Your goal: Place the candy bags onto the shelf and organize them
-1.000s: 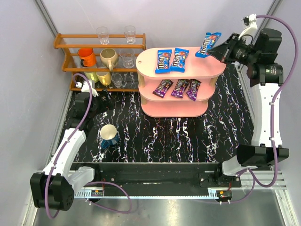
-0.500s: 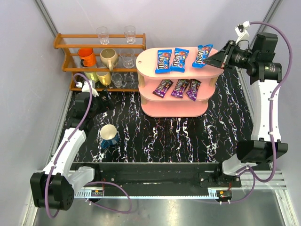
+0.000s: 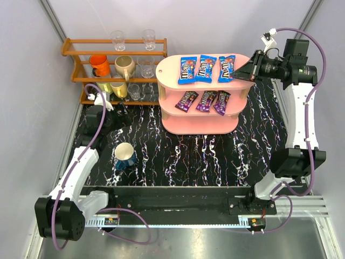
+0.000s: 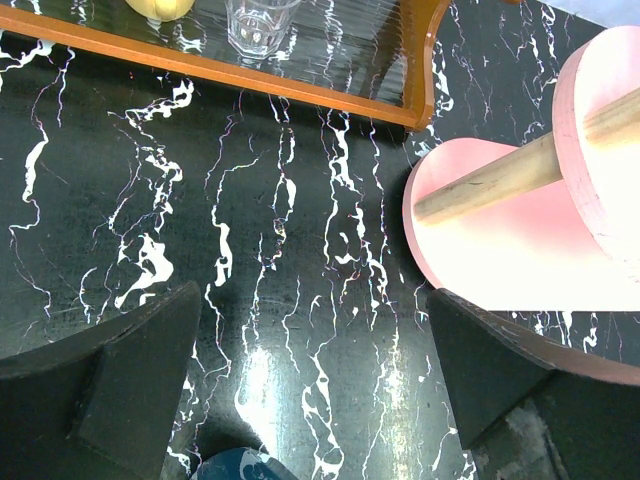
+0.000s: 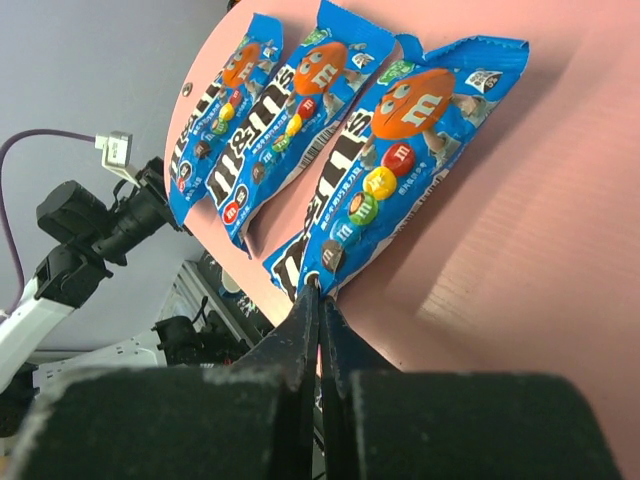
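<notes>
The pink shelf [image 3: 237, 89] carries two blue candy bags [image 3: 187, 70] [image 3: 205, 68] flat on its top board and three purple ones [image 3: 206, 100] on the middle board. A third blue bag [image 3: 226, 68] lies low over the top board's right part, beside the other two. My right gripper [image 3: 237, 74] is shut on its near corner. In the right wrist view the jaws [image 5: 318, 292] pinch that bag [image 5: 390, 140] over the pink board [image 5: 520, 250]. My left gripper [image 3: 118, 112] hangs open over the black table, left of the shelf, with nothing between its fingers [image 4: 140, 380].
An orange-brown wooden rack [image 3: 75, 47] with mugs and glasses stands at the back left, its bottom rail [image 4: 300, 85] close ahead of the left gripper. A blue mug [image 3: 125, 155] sits on the table just under the left gripper. Grey walls close in both sides.
The right gripper has carried the third blue bag left and down, from above the shelf's right part to the top board beside the other two. The left arm has not moved.
</notes>
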